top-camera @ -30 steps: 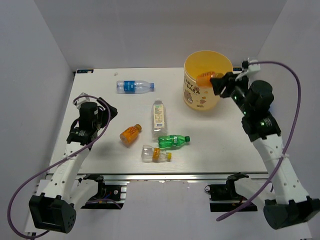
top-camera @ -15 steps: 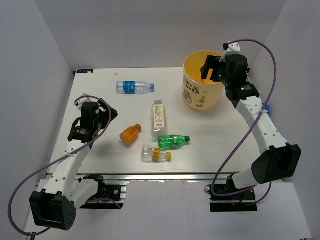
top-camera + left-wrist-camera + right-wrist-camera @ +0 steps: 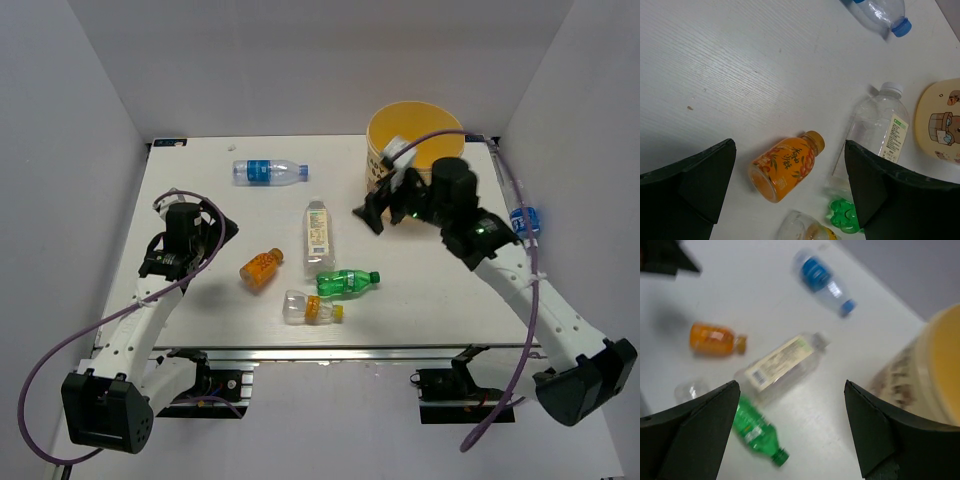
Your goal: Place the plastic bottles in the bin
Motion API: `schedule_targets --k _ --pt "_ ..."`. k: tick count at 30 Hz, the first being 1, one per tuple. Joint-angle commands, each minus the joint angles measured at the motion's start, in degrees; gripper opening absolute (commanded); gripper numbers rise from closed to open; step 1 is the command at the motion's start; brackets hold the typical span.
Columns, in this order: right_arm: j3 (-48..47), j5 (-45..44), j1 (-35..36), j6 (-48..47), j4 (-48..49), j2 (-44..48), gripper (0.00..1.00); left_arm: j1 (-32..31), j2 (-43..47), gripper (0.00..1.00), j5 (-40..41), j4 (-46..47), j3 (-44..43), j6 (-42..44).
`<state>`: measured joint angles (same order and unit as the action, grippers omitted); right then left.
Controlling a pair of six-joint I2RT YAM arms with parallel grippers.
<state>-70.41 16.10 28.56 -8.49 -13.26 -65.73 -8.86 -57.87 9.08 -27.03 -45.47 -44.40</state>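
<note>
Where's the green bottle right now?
In the top view the green bottle lies on its side near the middle of the table, on the near side of the pale-label clear bottle and right of the orange bottle.

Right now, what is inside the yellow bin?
Only the bin's yellow inner wall shows. The near wall and the right arm cover its bottom, so any contents cannot be seen.

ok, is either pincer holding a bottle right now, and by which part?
Nothing is held. The left pincer is open, with the orange bottle lying untouched below it. The right pincer is open and empty beside the bin.
</note>
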Motion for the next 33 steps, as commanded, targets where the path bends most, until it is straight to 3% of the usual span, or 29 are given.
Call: schedule_targets --k 1,6,18,22,31,33 --pt "5.0 4.2 7.8 -14.1 -9.5 -2.7 0.89 -0.1 -0.1 0.98 -1.6 -0.5 -1.8 0.3" --pt "9.2 -0.5 15.5 -13.7 -11.8 -11.1 0.89 -0.1 0.6 0.98 -1.6 -2.5 -2.0 0.3" --pt "22.0 -8.4 17.6 -9.4 5.8 -24.0 0.89 0.0 1.4 0.98 -0.4 -4.0 -1.9 0.8" --pt "24.0 -7.4 17.7 -8.4 7.5 -23.7 0.83 -0.1 2.3 0.98 -0.2 -4.2 -1.5 0.8" --pt "27.5 -5.6 17.9 -6.9 8.1 -11.4 0.67 -0.1 2.4 0.98 -1.1 -3.1 -0.9 0.8" --pt "27.5 -4.6 17.9 -6.5 7.5 -8.5 0.58 -0.1 2.3 0.98 -1.5 -2.6 -0.5 0.8"
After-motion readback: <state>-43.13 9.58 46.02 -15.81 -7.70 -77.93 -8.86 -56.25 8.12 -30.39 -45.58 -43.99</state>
